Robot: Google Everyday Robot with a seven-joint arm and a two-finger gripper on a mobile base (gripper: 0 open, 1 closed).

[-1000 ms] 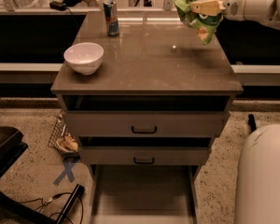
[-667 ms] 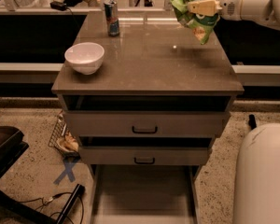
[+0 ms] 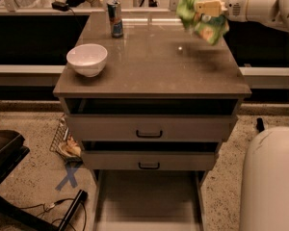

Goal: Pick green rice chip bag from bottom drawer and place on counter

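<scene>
My gripper point(image 3: 203, 7) is at the top right, at the end of the white arm reaching in from the right. It is opening and letting go of the green rice chip bag point(image 3: 205, 24) in the air above the back right part of the counter point(image 3: 154, 61). The bag is below and around the fingers, clear of the surface. The bottom drawer point(image 3: 147, 196) is pulled out at the bottom of the view, and its pale floor shows nothing on it.
A white bowl point(image 3: 87, 59) stands at the counter's front left. A drink can point(image 3: 115, 18) stands at the back left. Two upper drawers with black handles point(image 3: 149, 134) are slightly open. My white base point(image 3: 272, 177) is at the lower right. A chair and cables lie at the lower left.
The gripper has opened and is letting go of the bag over the back of the counter. Nothing else has moved.
</scene>
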